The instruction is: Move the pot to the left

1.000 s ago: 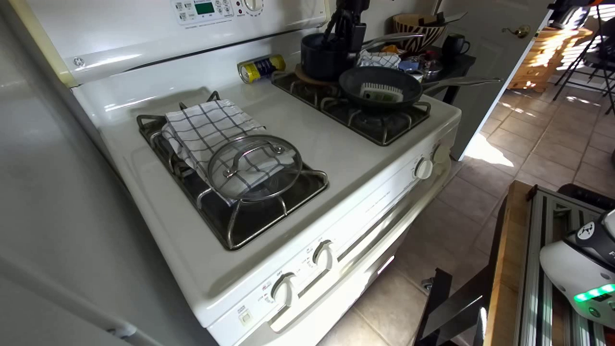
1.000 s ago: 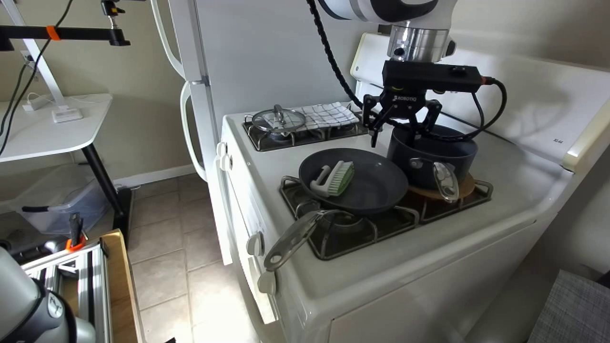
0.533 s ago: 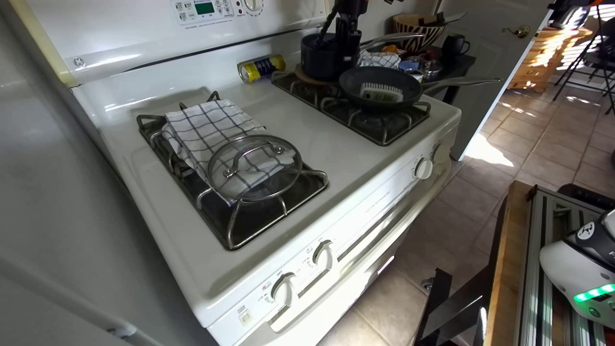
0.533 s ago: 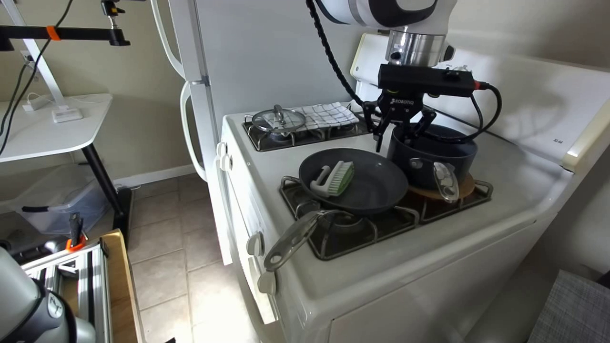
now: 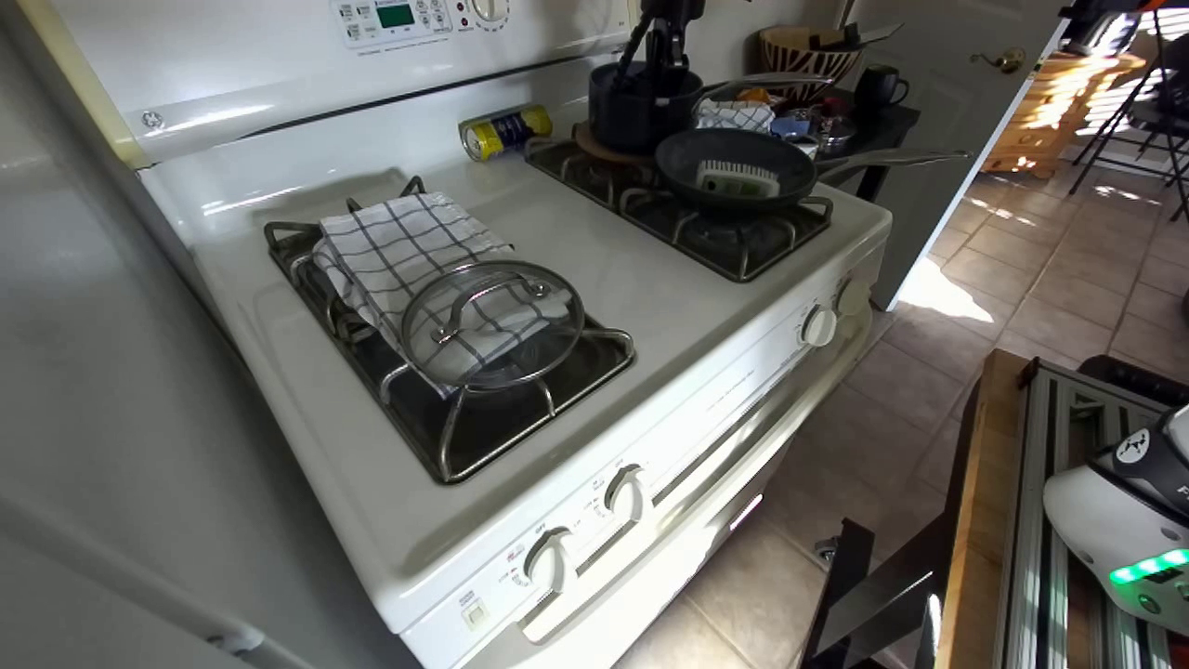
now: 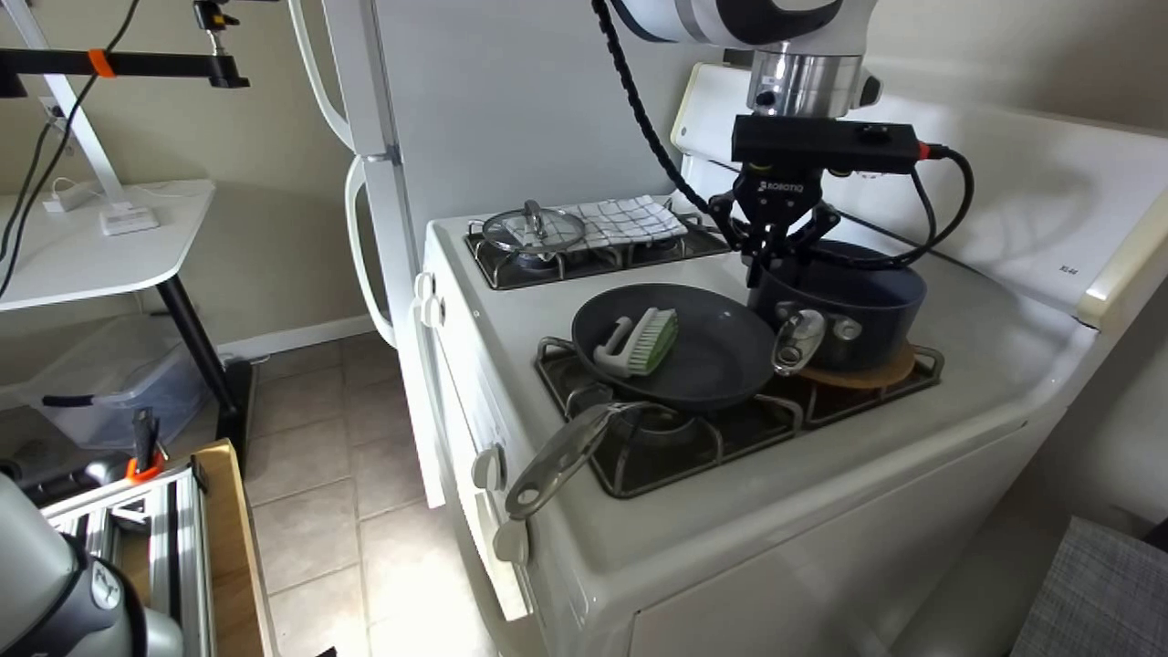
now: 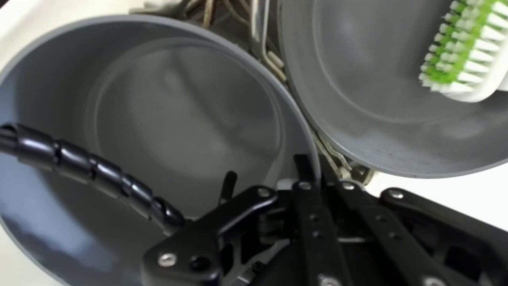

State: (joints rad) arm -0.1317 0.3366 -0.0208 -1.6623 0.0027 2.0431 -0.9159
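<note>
At white stove [image 5: 604,242], pot [image 6: 853,306] is pinched at the rim by robot gripper [image 7: 316,170]

The stove stretches across both exterior views, with a robot arm [image 6: 826,41] reaching down over it from the top edge in an exterior view. A long-handled frying pan [image 6: 721,351] rests on the front half of a black grate [image 5: 743,251]. On the rear half of the same grate, just beside the pan, the deep, dark blue pot stands on a round brown board [image 6: 885,372], its metal handle [image 6: 799,342] close to the pan's rim. A white checked towel [image 5: 399,232] lies folded on the opposite grate [image 5: 449,432], partly beneath a clear lid [image 5: 492,325]. In the wrist view, the gripper's fingers [image 7: 303,169] are drawn to a narrow gap with the pot's wall held between them, one finger inside the pot and one outside. A black, spiral-wrapped cable [image 7: 75,159] crosses over the pot's mouth in that view. A yellow-and-blue can [image 5: 506,132] lies on its side on the stovetop, near the pot's grate. A green-and-white brush [image 6: 641,345] rests in the frying pan, bristles showing.
</note>
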